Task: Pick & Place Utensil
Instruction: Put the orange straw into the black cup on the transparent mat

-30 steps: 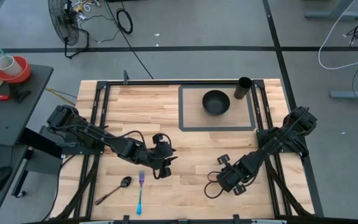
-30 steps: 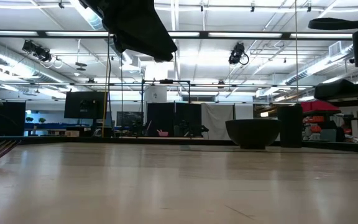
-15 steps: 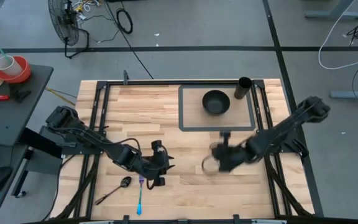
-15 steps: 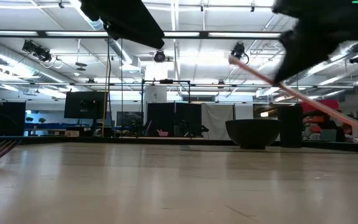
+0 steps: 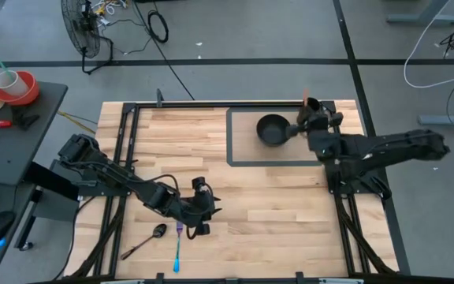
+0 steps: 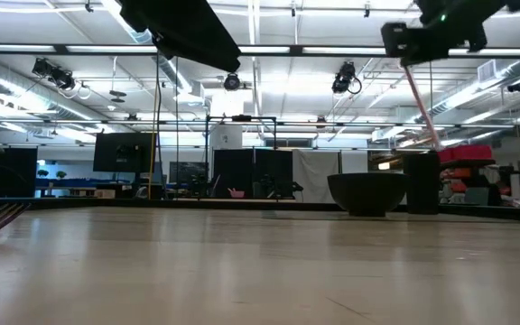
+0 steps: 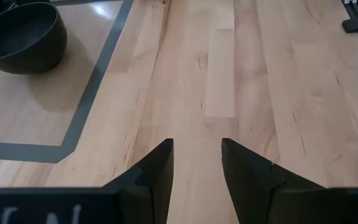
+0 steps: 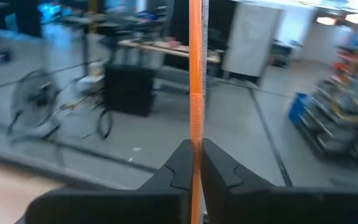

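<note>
- Bench [image 5: 211, 150]: light wood top in a black frame, with a grey-outlined rectangular mat zone [image 5: 235, 150] at the far right part.
- Right arm [image 5: 392, 147]: stretches in from the right edge, roughly level, reaching toward the far right corner of the bench; its wrist is up above the cup and bowl.
- Left arm [image 5: 109, 173]: comes from the left edge, folded low across the near-left part of the bench, wrist tilted and pointing right across bare wood.
- Right end effector [image 8: 194, 158]: fingers pinched tight on an orange utensil handle [image 8: 196, 74]; in the right wrist view the handle runs straight out between the fingers. In the low view the handle [image 6: 420, 104] hangs tilted below the end effector [image 6: 420, 54], its lower end over the dark cup [image 6: 421, 181].
- Left end effector [image 7: 194, 168]: fingers partly apart, nothing between them, only bare wood in the gap; in the high view it [image 5: 199, 214] sits just above the fork.
- Black bowl [image 5: 273, 128]: inside the mat zone, upright, just beside the right end effector [image 5: 310, 125]; also seen in the left wrist view [image 7: 20, 37].
- Dark cup [image 5: 311, 104]: upright at the far right corner of the mat zone, partly covered by the right wrist.
- Fork [image 5: 178, 248]: blue-green handle, purple head, lying near the bench's near edge, head toward the left end effector.
- Black spoon [image 5: 144, 241]: flat, just left of the fork, angled, apart from it.
</note>
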